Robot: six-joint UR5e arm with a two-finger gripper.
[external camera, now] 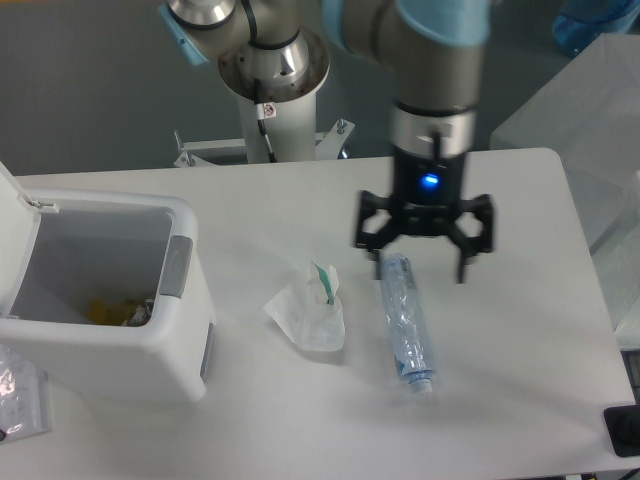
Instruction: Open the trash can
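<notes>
The trash can (110, 345) is a large white boxy bin at the left of the table. Its lid (15, 235) stands swung up at the far left, so the inside shows, with some yellow rubbish at the bottom. A grey push-latch tab (177, 267) sits on its right rim. My gripper (420, 268) hangs from the arm over the middle right of the table, well right of the bin. Its fingers are spread wide and hold nothing. It hovers high above the top end of a clear plastic bottle (406, 322).
A crumpled white tissue or wrapper with a green bit (312, 310) lies between the bin and the bottle. A clear plastic bag (20, 395) lies at the bin's lower left. A translucent box (590, 110) stands at the right. A dark object (622, 430) sits at the lower right corner.
</notes>
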